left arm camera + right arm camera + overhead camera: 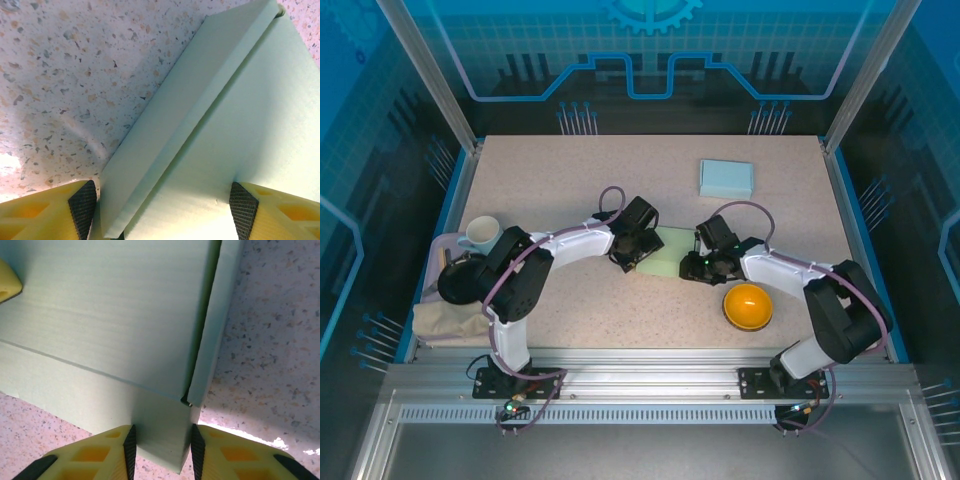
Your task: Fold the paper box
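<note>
Mid-frame, the left end effector (162,205) is released astride the paper box (672,256), probably steadying it. The right end effector (161,445) brackets a flap (160,422); I cannot tell whether it grips.

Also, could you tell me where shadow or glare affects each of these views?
Top external: evenly lit and sharp, only soft shadows by the paper box. Left wrist: diffuse shadow on the table beside the box, washed-out patch at the lower left. Right wrist: bright glare strip on the table at lower right, box in focus.
</note>
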You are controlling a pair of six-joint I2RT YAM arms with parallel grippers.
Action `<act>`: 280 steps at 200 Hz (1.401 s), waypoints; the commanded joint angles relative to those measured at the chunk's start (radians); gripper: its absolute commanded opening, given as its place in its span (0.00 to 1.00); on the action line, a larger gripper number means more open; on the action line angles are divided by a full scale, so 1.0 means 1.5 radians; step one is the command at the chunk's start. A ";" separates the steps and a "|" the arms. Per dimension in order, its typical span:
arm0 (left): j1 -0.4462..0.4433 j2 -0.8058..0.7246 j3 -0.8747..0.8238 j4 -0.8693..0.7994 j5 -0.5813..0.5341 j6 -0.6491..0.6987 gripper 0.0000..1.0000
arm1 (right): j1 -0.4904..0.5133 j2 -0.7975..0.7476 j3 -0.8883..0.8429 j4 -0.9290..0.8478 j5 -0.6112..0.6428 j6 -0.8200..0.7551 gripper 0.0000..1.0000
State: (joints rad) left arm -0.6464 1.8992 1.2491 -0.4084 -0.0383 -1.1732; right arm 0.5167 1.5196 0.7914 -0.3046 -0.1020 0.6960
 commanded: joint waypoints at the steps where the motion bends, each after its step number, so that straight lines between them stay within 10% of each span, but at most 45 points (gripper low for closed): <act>1: -0.004 0.028 -0.006 -0.024 -0.013 -0.003 0.74 | 0.011 0.014 -0.008 0.036 0.027 -0.028 0.35; 141: -0.003 0.052 -0.005 -0.022 0.002 0.004 0.72 | 0.042 -0.031 -0.161 0.300 0.239 -0.134 0.29; 280: -0.045 0.043 -0.024 -0.013 0.065 0.026 0.71 | -0.043 0.122 -0.107 0.494 0.093 -0.160 0.33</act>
State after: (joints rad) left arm -0.6765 1.9259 1.2484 -0.3355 -0.0250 -1.1690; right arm 0.4503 1.6646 0.5854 0.4030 0.1417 0.4400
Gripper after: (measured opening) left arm 0.716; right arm 0.332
